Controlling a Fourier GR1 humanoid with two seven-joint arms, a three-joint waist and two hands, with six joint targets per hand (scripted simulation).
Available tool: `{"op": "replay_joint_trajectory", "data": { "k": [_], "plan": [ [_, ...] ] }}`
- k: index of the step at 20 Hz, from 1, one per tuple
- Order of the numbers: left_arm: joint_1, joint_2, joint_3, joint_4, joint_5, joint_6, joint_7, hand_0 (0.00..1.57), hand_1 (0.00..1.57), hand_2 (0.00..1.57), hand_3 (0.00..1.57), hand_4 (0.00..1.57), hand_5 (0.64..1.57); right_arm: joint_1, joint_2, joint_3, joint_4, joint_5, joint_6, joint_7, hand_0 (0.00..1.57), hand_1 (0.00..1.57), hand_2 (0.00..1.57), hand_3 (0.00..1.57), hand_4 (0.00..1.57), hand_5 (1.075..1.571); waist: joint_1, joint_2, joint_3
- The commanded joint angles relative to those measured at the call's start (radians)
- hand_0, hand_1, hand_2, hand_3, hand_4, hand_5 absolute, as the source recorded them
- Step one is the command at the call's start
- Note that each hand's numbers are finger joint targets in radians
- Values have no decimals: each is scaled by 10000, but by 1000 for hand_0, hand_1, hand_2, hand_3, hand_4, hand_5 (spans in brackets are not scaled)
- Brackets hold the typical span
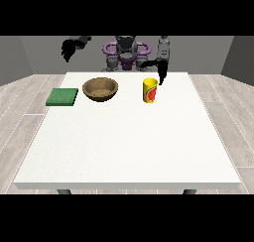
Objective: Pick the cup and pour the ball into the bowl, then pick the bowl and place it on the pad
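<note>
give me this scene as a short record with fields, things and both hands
cup: yellow, upright, right of the bowl
bowl: brown, upright, between pad and cup
pad: green, flat near the table's left edge
robot hand at view's right: fingers pointing down, just behind the cup
robot hand at view's left: raised, away from everything
ball: not visible

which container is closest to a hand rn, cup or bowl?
The yellow cup. The hand at the view's right hangs just behind it; the brown bowl sits apart, further left.

White table point(124, 147), wooden floor point(20, 99), grey walls point(30, 52)
</note>
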Motion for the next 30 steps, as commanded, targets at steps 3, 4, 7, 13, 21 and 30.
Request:
{"op": "replay_joint_trajectory", "data": {
  "k": [3, 4, 7, 13, 21, 30],
  "plan": [
    [-81, 349, 518, 2104, 250, -674, -1515, 0, 0, 0, 0, 0, 1442, 155, -666, -910, 771, -745, 938, -711, 0, 0, 0, 0, 662, 1558, -212, 58, 1],
    [-300, 66, 402, 2522, 193, -513, -1526, 0, 0, 0, 0, 0, 1441, 169, -799, -918, 1172, -648, 1022, -516, 0, 0, 0, 0, 667, 1560, -60, -309, 1],
    [-879, 119, 426, 3529, -39, -413, -1904, 0, 0, 0, 0, 138, 1433, 160, -628, -1001, 1826, -593, 1025, -986, 0, 0, 0, 0, 670, 1560, 8, -571, 2],
    [-1885, 205, 953, 5399, 52, -261, -3160, 0, 0, 0, 0, 183, 1423, -609, -953, -1220, 2064, -575, 940, -901, 0, 0, 0, 0, 675, 1564, -61, -21, -1],
    [-2400, 664, 1436, 7030, -467, 997, -4620, 1151, 1151, 1571, 1571, 1309, 1475, -562, -1314, -1274, 1397, -1246, 1904, -1078, 0, 0, 0, 121, 650, 1568, -1179, 946, -7],
    [-2642, 568, 809, 7682, -1351, 2169, -3512, 1285, 1285, 1571, 1571, 1408, 1413, -665, -2322, -2444, 2582, -2342, 2137, 241, 0, 0, 0, 182, 634, 1566, -629, -832, 4]
  ]
}}
